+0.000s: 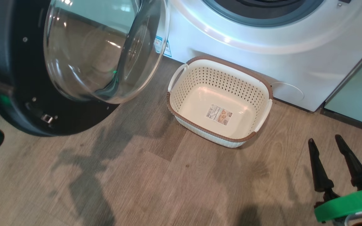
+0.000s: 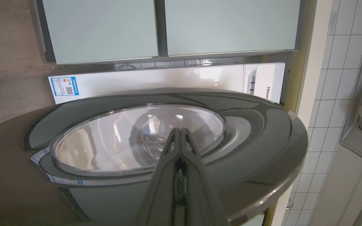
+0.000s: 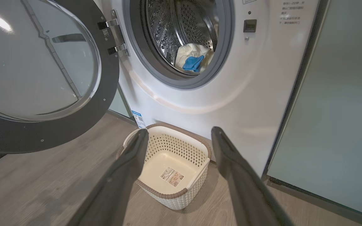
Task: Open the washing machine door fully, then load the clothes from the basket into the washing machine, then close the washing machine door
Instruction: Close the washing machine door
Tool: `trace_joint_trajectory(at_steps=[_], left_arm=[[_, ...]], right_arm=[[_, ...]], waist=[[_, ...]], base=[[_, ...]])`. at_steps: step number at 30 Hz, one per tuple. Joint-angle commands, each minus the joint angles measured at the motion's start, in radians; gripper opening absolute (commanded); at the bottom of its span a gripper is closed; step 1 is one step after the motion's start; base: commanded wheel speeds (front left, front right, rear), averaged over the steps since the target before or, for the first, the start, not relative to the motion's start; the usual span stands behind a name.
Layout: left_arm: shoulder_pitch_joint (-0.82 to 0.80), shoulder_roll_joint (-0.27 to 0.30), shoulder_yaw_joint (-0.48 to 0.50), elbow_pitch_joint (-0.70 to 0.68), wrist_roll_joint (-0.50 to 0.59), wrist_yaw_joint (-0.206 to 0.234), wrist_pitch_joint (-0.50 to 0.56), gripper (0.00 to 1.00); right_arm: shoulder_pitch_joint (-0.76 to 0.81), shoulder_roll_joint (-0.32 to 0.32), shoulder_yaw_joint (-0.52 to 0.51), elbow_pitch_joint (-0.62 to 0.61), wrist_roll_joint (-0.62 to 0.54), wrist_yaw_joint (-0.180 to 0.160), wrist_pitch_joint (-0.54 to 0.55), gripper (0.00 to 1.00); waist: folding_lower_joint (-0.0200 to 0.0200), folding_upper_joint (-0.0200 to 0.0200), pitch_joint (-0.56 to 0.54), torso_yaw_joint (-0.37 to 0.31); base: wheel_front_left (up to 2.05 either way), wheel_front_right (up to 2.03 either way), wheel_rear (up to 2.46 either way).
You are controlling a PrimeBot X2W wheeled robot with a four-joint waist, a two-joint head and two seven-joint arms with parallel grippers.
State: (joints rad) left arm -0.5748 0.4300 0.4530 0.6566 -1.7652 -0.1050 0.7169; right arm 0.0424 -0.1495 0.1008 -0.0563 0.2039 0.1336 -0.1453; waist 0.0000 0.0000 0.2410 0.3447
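Round glossy black washing machine door point(image 1: 14, 94) with clear glass bowl, swung open. The small cream perforated plastic basket point(image 1: 200, 81), its labelled base bare, stands on the wood floor point(image 1: 156, 175) just beside the big white front-loading washing machine point(image 1: 247, 40). The soft pale yellow and blue clothes point(image 3: 193, 58) lie in its steel drum point(image 3: 168, 28). The left gripper point(image 2: 179, 131) has its fingers pressed together, pointing at the door glass. The right gripper point(image 1: 324, 139) is spread wide above the floor.

Head looks down on basket point(image 1: 218, 78); right wrist shares it; left wrist perhaps hugs door point(image 2: 256, 131).

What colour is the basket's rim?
Brown, above cream perforated walls. The basket shows best in the head view.
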Motion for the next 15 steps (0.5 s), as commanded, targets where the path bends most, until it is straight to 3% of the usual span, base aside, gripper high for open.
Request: trace_joint_trajectory(at_steps=[1,15], left_arm=[[0.009,0.046,0.027,-0.055,-0.009,0.003,0.027,0.0],[0.139,-0.026,-0.005,-0.331,-0.044,0.042,0.137,0.0]], right_arm=[[-0.038,0.0,0.016,-0.025,0.006,-0.003,-0.015,1.0],[-0.07,0.022,0.018,0.005,0.012,-0.003,-0.049,1.0]], waist=[[0.0,0.0,0.002,-0.003],[0.0,0.0,0.025,-0.052]], base=[[0.0,0.0,0.0],[0.0,0.0,0.0]])
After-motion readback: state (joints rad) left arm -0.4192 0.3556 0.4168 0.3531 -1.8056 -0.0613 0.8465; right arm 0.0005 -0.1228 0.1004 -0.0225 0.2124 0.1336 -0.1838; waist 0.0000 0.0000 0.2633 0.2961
